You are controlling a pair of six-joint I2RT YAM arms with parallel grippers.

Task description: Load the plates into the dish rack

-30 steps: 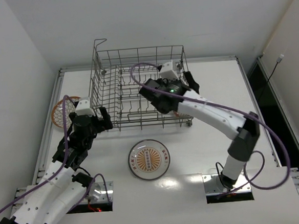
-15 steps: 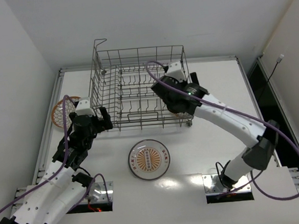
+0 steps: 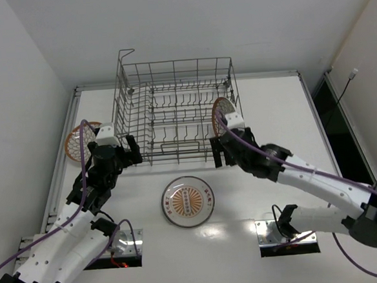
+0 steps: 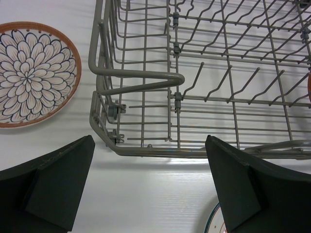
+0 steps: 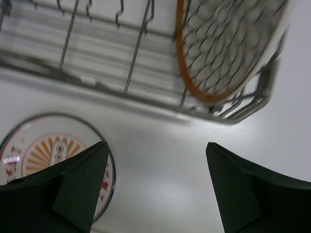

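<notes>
We are looking down on a white worktop (image 3: 273,103) where the grey wire dish rack (image 3: 171,73) is sitting toward the far edge, roughly midway between the left and right edges. One lattice plate (image 3: 222,111) is standing on its edge inside the rack at the right end, close to the rack's near right corner and leaning toward the right wall. The right wrist view is showing it large and only slightly blurred at the upper right. The other lattice plate (image 3: 77,141) is lying flat by the left edge of the worktop, outside the rack and just beside its left wall. The sunburst plate (image 3: 187,201) is lying flat near the middle of the worktop, on the near-edge side of the rack and apart from its front. The left gripper (image 3: 111,150) is hovering at the rack's near left corner, jaws spread wide and holding nothing. Its two dark fingers (image 4: 53,184) are framing the corner rail and a row of tines (image 4: 228,82) in the left wrist view. The right gripper (image 3: 223,157) is hanging just in front of the rack's near right corner. Its jaws are likewise spread wide and empty, over bare worktop between the standing plate and the sunburst plate.
</notes>
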